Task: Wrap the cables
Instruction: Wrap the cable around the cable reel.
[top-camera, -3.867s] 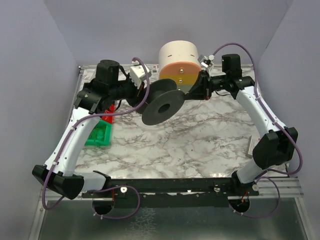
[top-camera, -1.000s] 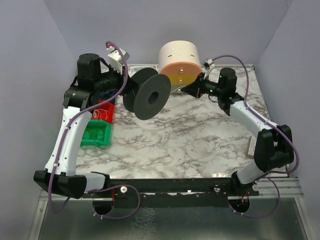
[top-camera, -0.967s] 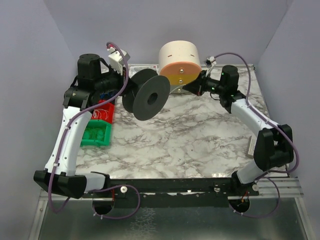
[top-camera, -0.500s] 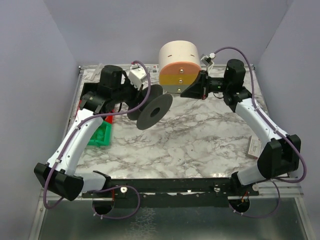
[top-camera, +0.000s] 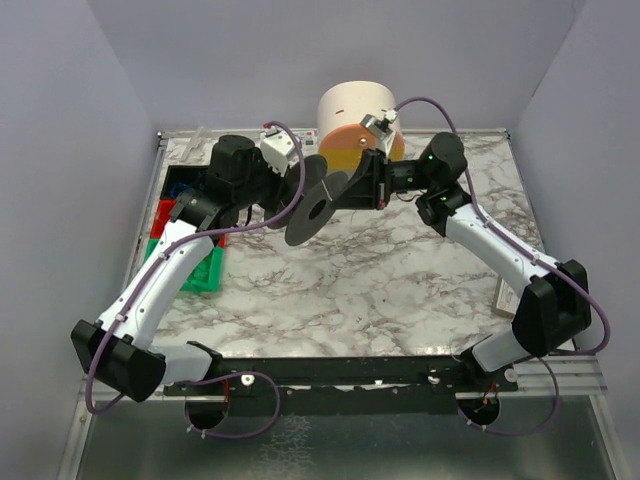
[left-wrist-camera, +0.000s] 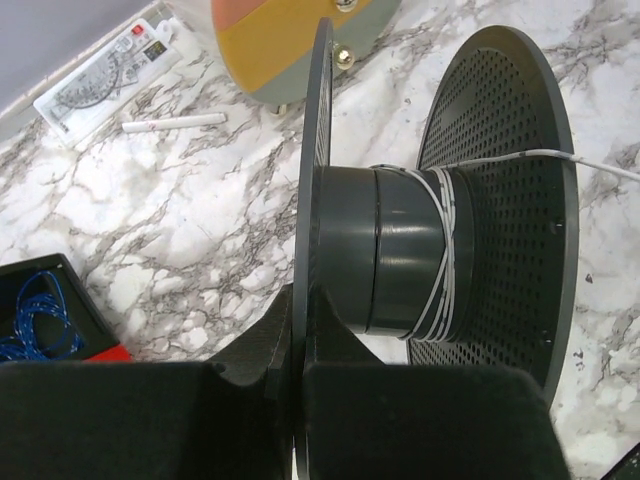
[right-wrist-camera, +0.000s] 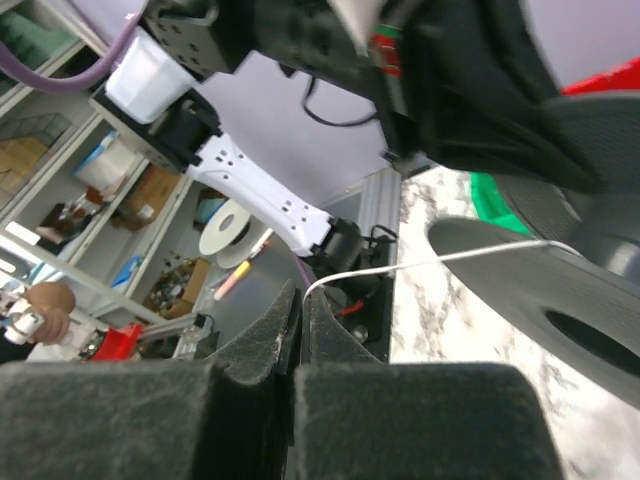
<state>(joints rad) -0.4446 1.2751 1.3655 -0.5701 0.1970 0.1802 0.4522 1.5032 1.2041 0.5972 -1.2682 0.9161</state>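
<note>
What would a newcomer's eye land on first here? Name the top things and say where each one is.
First, the dark grey spool, held up over the back middle of the marble table with its flange clamped in the left gripper. Next, the thin white cable, wound a few turns round the spool's core, with one strand running off into the shut right gripper. Behind them, at the far edge, sits a cream drum with an orange face.

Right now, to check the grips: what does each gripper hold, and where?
The left gripper clamps the spool by the rim of one flange; the right gripper pinches the cable off the spool.
</note>
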